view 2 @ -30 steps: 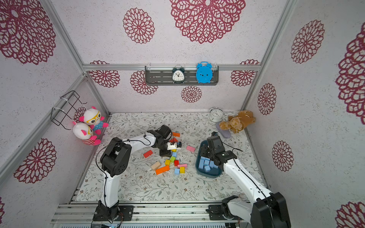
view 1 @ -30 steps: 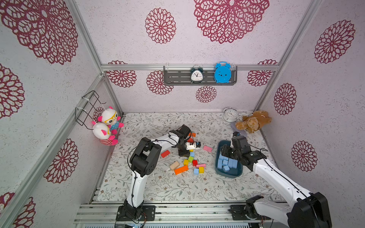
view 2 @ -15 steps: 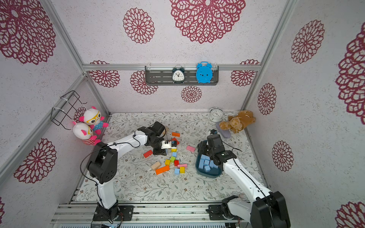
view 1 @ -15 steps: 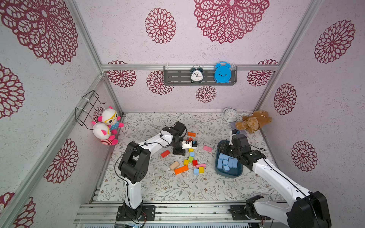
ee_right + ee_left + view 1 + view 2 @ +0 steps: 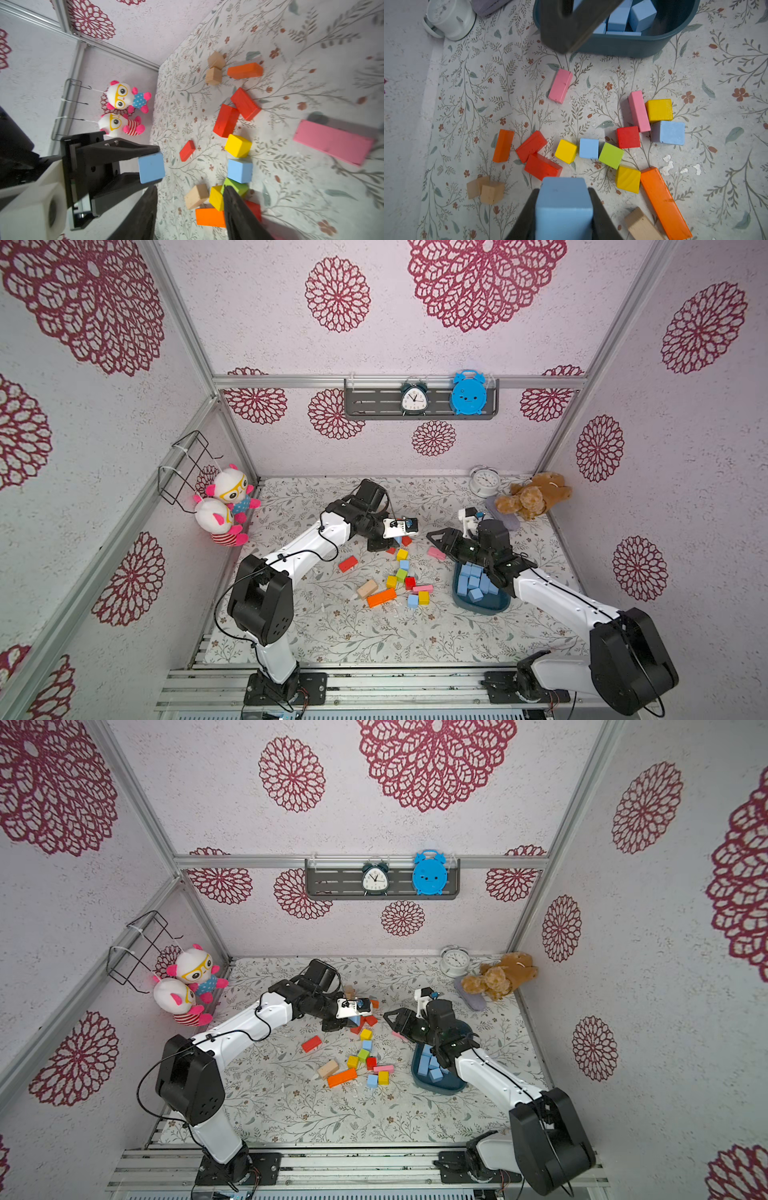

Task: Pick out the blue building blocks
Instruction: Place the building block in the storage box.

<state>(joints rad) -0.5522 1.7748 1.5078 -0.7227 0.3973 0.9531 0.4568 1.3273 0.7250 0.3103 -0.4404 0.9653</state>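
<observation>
Where the left end effector (image 5: 563, 190) grips, a blue block (image 5: 151, 168) sits.

On the floral-cloth worktop (image 5: 332, 635), the dark teal rounded plastic tub (image 5: 482, 609) stands right of the scattered mixed-colour wooden blocks (image 5: 401, 574). Light blue building blocks (image 5: 471, 581) lie in it, and two more lie among the scatter.

Left gripper (image 5: 154, 166) has been closed on a blue block (image 5: 151, 168), and its arm has been raised. Right gripper (image 5: 190, 190) has been carried off the tub (image 5: 478, 608) toward the loose blocks (image 5: 401, 576), jaws widened, nothing held.
</observation>
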